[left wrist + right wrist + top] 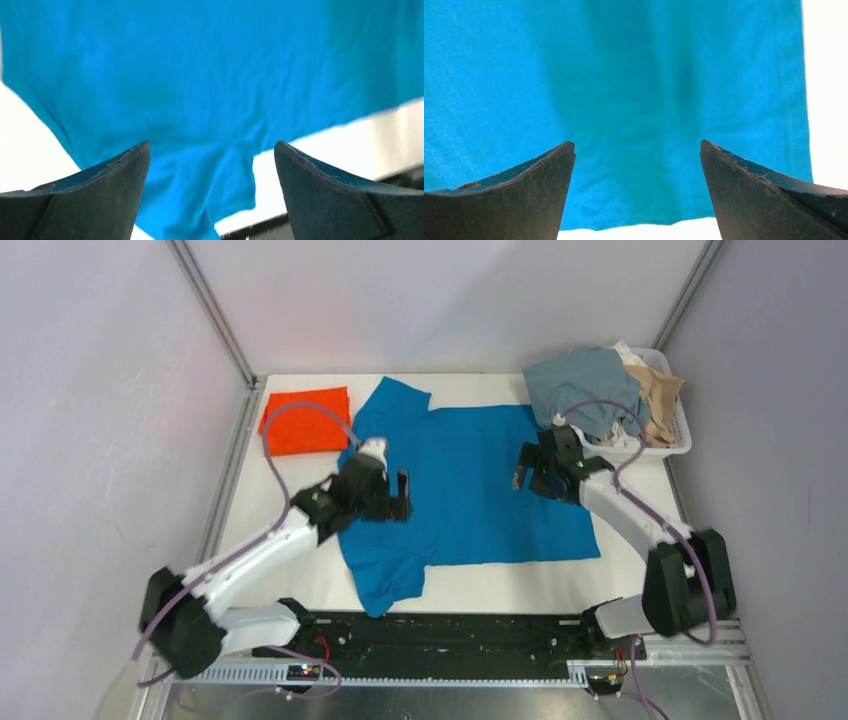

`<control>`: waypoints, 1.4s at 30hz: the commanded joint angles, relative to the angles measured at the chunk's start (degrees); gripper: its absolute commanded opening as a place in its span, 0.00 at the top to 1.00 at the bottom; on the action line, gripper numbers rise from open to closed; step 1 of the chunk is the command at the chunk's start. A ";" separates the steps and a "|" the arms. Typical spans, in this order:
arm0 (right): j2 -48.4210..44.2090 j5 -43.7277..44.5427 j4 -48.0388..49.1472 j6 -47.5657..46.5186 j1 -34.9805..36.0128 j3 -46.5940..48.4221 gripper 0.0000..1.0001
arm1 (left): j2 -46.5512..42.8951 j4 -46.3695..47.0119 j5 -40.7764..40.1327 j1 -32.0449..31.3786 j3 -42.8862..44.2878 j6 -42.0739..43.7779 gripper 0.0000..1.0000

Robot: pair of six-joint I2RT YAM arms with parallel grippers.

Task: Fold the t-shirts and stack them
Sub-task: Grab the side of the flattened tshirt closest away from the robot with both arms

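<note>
A bright blue t-shirt (470, 485) lies spread flat across the middle of the table, sleeves toward the left. It fills the left wrist view (210, 75) and the right wrist view (624, 90). My left gripper (398, 496) hangs open and empty above the shirt's left part, near its sleeves. My right gripper (528, 468) hangs open and empty above the shirt's right part, near the hem. A folded orange-red t-shirt (305, 421) lies at the back left. A grey-blue t-shirt (582, 386) and a tan one (660, 395) are heaped in the basket.
A white slotted plastic basket (672, 446) stands at the back right, close behind my right gripper. The white table (470, 585) shows along the front, with the black rail (450, 635) at its near edge. Frame posts stand at the back corners.
</note>
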 commanded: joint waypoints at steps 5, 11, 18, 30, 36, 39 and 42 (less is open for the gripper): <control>-24.67 4.26 -1.75 9.01 -4.81 -15.88 0.00 | -21.36 -8.95 -6.16 -18.72 -18.03 -12.71 0.02; -28.92 5.22 -2.93 8.85 -7.36 -20.83 0.00 | -20.82 -10.82 0.18 -26.02 -23.84 -19.60 0.05; -30.17 4.76 -1.46 8.97 -8.24 -22.24 0.00 | -17.84 -8.36 -0.44 -28.74 -27.05 -23.43 0.10; -31.48 4.69 -1.54 10.01 -10.34 -23.96 0.00 | -9.62 -5.81 -1.58 -28.99 -27.97 -21.50 0.47; -34.72 5.94 -4.60 12.40 -11.71 -25.41 0.00 | -8.17 -6.57 -3.35 -28.99 -26.28 -20.38 0.92; -36.75 5.86 -5.95 13.66 -12.02 -26.43 0.04 | -9.66 -7.58 -3.16 -29.00 -24.94 -19.22 0.98; -37.91 5.47 -6.15 15.22 -12.52 -28.98 0.08 | -11.22 -8.43 -2.94 -29.02 -24.01 -17.68 1.00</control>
